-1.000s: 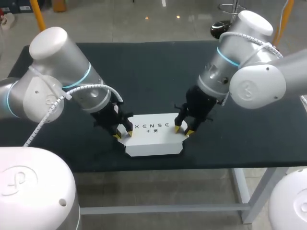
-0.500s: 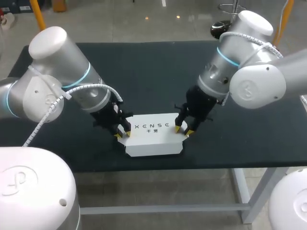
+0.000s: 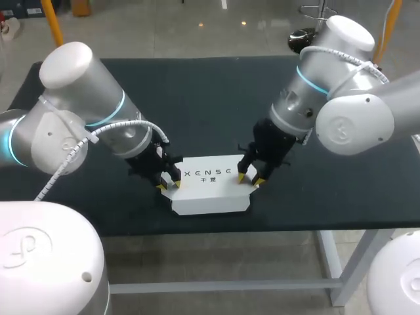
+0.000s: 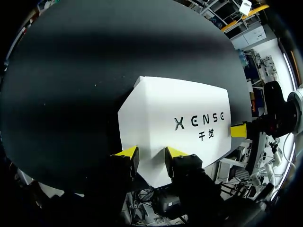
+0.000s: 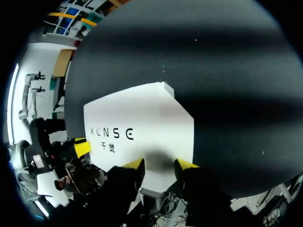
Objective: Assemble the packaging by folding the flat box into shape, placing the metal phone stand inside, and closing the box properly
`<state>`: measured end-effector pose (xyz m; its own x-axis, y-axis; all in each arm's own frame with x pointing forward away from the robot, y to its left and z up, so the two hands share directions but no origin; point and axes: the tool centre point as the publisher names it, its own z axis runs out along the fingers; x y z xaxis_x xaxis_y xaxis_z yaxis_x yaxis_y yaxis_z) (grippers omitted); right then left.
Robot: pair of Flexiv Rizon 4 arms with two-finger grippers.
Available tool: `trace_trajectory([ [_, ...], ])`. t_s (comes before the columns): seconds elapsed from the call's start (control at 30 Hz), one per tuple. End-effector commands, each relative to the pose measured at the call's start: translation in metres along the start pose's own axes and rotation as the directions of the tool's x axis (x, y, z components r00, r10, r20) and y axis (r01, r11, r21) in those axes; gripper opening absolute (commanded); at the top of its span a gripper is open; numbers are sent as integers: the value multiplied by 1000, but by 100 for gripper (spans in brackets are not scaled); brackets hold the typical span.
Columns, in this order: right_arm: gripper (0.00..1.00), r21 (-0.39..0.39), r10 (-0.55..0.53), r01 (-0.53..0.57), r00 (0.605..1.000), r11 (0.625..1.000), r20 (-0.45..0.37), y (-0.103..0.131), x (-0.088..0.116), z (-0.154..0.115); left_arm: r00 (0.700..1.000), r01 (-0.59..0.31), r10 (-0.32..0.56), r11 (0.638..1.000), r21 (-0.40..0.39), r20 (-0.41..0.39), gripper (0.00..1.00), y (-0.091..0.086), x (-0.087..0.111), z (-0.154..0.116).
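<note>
You've got the white box (image 3: 210,187) sitting not yet closed on the black counter (image 3: 216,98), near the front edge, printed face up; left pincer (image 3: 168,183) is at the box's left end and right pincer (image 3: 250,178) at its right end, one on each short side, each arm leaning in from its own side. Left wrist view: that pincer's yellow fingertips (image 4: 125,154) stand parted with tips down at the near end of the box (image 4: 175,113); the box's edge runs into the gap between them; this pincer is part shut, likely on that edge. The other arm's yellow tip shows at the box's far end. Right wrist view: same layout from the opposite end; yellow fingertips (image 5: 135,164) spread at the near edge of the box (image 5: 142,118); a shadow falls on the white face just ahead of the gap; no two-sided squeeze visible, so treat this one as part open. The top face reads flat and unbroken in all three views.
</note>
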<state>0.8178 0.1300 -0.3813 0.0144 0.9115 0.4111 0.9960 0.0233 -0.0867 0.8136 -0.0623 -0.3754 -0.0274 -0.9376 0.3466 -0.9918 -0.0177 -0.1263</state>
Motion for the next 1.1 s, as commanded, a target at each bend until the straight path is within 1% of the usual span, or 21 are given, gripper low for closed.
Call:
trace_trajectory([
  [0.03,46,-12,-5,5,1000,1000,-4,-3,-1,6,1000,-5,5,1000,14,2,42,5,-1,8],
  [0.33,47,-53,-35,33,999,998,-30,-1,-3,8,1000,-25,25,999,36,-9,44,5,-2,9],
  [0.43,47,-58,-40,37,998,998,-41,1,-3,10,999,-33,35,998,58,-22,44,5,-4,10],
  [0.7,46,-61,-55,51,996,997,-70,6,-2,14,997,-46,50,995,88,-50,44,3,-6,12],
  [0.87,46,-58,-57,52,994,997,-96,9,-4,15,996,-51,57,994,98,-66,45,1,-7,16],
  [1.1,45,-56,-65,57,988,997,-141,9,-5,16,991,-61,74,992,113,-114,46,-2,-8,20],
])
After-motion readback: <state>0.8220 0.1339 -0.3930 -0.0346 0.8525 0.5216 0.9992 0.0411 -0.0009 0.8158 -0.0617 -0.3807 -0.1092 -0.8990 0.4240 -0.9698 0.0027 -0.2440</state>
